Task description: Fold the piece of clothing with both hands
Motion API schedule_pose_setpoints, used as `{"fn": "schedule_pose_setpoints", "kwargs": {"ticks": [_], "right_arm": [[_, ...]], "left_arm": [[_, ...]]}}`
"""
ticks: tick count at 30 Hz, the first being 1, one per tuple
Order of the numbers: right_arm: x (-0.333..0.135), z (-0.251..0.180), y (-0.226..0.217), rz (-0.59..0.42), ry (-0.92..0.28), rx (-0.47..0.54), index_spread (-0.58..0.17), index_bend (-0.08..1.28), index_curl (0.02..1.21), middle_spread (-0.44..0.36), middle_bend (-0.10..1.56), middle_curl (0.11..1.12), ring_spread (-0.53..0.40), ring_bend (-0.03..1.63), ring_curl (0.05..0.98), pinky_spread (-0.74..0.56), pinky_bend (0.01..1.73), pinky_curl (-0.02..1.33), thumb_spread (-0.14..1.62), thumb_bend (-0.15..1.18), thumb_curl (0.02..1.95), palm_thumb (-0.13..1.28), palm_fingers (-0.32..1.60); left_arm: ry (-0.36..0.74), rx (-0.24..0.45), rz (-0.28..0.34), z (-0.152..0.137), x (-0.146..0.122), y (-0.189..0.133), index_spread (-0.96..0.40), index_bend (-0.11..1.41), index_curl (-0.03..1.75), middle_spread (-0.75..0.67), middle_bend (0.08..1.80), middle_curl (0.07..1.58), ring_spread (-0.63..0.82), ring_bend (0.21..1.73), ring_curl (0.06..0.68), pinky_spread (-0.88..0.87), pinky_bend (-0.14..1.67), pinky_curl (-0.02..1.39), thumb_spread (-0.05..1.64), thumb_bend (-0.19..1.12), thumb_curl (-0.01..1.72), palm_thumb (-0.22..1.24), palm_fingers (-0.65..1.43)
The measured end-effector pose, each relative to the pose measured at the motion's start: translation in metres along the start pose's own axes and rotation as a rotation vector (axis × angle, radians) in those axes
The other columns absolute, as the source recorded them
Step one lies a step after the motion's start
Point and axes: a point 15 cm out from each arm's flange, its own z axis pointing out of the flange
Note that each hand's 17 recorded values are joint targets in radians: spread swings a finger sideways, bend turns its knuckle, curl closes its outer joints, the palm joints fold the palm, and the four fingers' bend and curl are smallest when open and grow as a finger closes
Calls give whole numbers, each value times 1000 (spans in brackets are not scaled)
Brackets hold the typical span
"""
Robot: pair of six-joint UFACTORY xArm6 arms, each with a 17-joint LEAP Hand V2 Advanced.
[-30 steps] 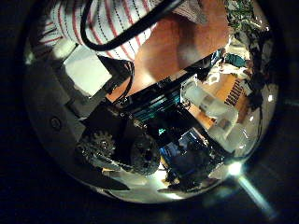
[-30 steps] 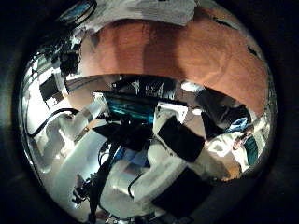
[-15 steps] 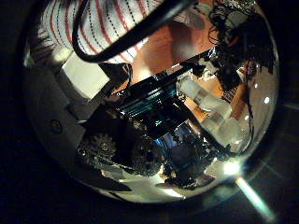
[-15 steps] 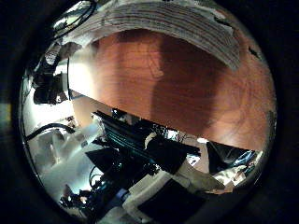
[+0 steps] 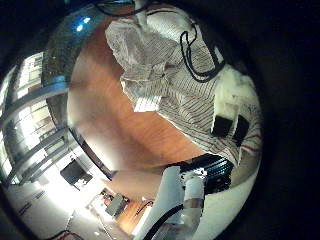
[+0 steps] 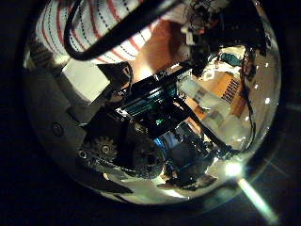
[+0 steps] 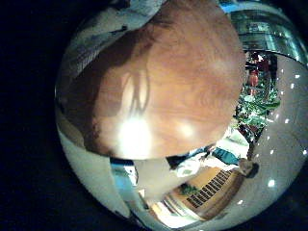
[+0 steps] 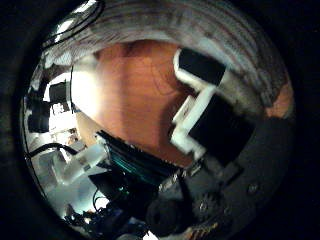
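Observation:
A striped garment (image 5: 165, 75) lies bunched on the wooden table (image 5: 120, 130) in the left little finger side palm view. A finger (image 5: 235, 110) of my left hand rests on its edge. In the right thumb side palm view the garment (image 8: 170, 25) runs along the table's far side, and a finger (image 8: 205, 95) of my right hand curls in with its tip at the cloth's edge. The right little finger side palm view shows a strip of garment (image 7: 87, 38).
Bare wooden table (image 7: 164, 87) fills the right little finger side palm view. A cable (image 5: 200, 60) loops over the garment. The other arm (image 6: 212, 104) shows in the left thumb side palm view, beyond the table's edge.
The right palm has come much closer to the garment, and its finger has moved up to the cloth's edge. The left palm has stayed against the garment, shifting slightly.

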Motion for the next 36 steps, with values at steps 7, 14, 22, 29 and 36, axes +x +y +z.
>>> {"fn": "schedule_pose_setpoints", "kwargs": {"ticks": [7,14,22,29,36], "right_arm": [[12,-49,9,18,11,100,-425,793,699,-236,1039,743,-232,1305,511,-228,1431,308,1314,138,429,911,1200],[17,-80,37,-12,12,18,-408,892,825,-216,1159,804,-220,1400,572,-215,1491,382,1304,104,470,928,1125],[23,-144,63,-35,-31,-75,-398,894,905,-199,1202,826,-212,1428,598,-210,1495,437,1306,64,513,933,1090],[13,-161,55,-43,-86,-43,-396,881,952,-191,1208,831,-210,1429,608,-209,1478,475,1312,34,543,935,1085],[9,-119,23,-56,-95,-134,-399,860,989,-188,1209,833,-206,1426,615,-209,1462,509,1313,10,564,947,1076]], "left_arm": [[60,1,-1,8,-2,28,-630,328,1066,-617,800,1281,-425,1536,537,-528,1538,631,1170,-13,576,895,805],[80,55,-13,-2,-6,56,-631,223,1196,-628,787,1275,-431,1512,525,-531,1531,609,1164,-14,576,877,844],[96,51,-3,-11,-3,96,-627,170,1300,-645,772,1257,-440,1485,512,-531,1500,584,1160,-20,570,849,920],[91,99,-17,-29,-9,103,-623,165,1354,-656,757,1243,-438,1472,509,-527,1475,578,1175,-14,563,805,957],[109,131,-32,-25,-37,43,-612,164,1390,-668,743,1233,-435,1454,509,-521,1466,584,1160,-25,533,728,950]]}}
